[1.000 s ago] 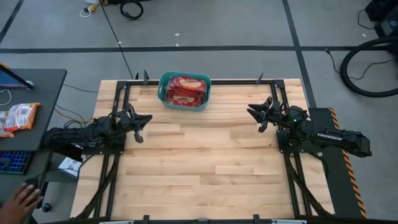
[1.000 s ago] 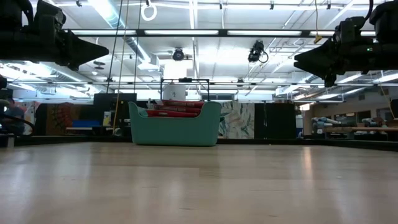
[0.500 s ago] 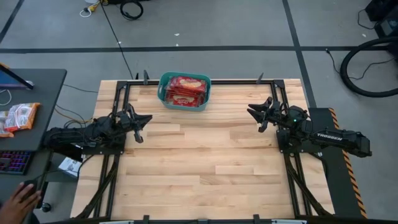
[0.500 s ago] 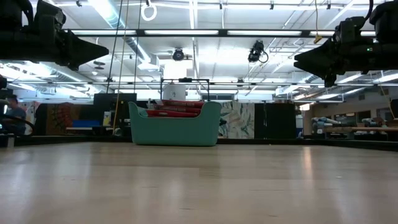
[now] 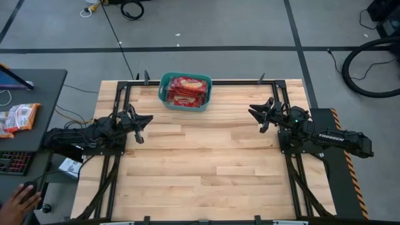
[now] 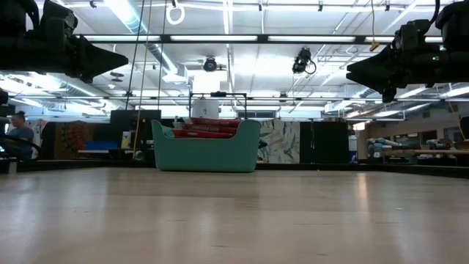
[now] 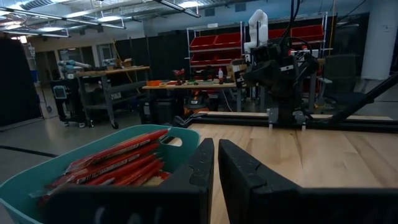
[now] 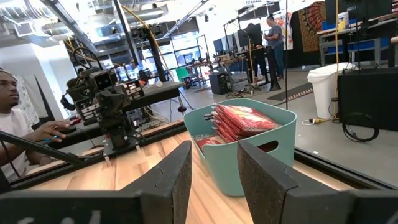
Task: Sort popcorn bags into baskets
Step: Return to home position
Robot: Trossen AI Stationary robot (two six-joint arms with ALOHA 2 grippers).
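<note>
In the foreground, the left gripper (image 7: pixel 216 144) is seen with its two dark fingers (image 7: pixel 239 171) nearly together, only a slim gap between them and nothing held. Just beside them, the teal basket (image 7: pixel 185 148) is filled with red popcorn bags (image 7: pixel 118 165). Across the wooden table (image 7: pixel 329 155), in the background, the right arm (image 7: pixel 278 65) is seen.

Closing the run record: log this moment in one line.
popcorn bags: in basket | left claw: shut, empty, hovering left | right claw: open, empty, hovering right
</note>
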